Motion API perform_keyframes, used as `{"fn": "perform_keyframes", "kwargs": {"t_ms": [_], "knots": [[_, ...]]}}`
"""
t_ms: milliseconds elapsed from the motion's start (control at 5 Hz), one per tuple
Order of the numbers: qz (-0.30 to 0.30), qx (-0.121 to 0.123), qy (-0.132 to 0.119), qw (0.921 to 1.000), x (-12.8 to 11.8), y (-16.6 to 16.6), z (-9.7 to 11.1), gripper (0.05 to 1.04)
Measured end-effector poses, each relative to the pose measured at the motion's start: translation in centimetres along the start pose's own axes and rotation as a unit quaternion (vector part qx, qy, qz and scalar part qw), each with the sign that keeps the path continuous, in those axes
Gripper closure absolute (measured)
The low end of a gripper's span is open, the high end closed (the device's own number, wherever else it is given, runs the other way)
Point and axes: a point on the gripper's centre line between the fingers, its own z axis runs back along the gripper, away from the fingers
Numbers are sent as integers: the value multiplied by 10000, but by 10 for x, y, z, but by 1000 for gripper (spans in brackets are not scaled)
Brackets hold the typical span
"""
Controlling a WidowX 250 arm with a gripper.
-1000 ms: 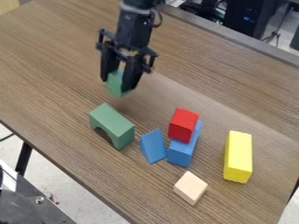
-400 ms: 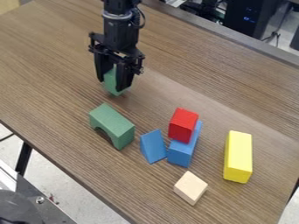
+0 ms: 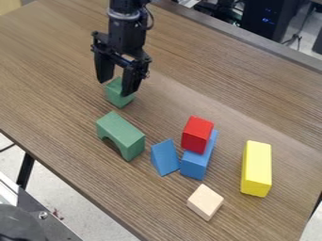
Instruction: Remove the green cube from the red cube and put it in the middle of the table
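My gripper (image 3: 114, 87) hangs over the left part of the table (image 3: 56, 80), its two fingers spread apart and open. The green cube (image 3: 117, 96) rests on the tabletop just below and between the fingertips, partly covered by the right-hand finger. To the lower right, the red cube (image 3: 197, 134) sits on top of a blue block (image 3: 196, 161), apart from the green cube.
A green arch block (image 3: 121, 134) lies just in front of the green cube. Further right are a blue wedge (image 3: 165, 157), a plain wooden block (image 3: 205, 202) and a yellow block (image 3: 256, 168). The table's front-left edge runs diagonally below them.
The gripper has shifted left with the green cube and its fingers have opened, letting go of the cube. The other blocks have stayed put.
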Motion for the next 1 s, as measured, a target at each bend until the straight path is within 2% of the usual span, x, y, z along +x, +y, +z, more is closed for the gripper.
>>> {"fn": "perform_keyframes", "kwargs": {"t_ms": [200,400,600,800,1000], "knots": [[-100,72,59,9999,1,-4,2,79],[-152,-34,-115,9998,3,-12,11,83],[-544,115,-467,9974,-1,-32,44,83],[-1319,323,-264,9904,-6,-65,54,83],[-1699,263,-296,9847,-3,-85,57,83]]}}
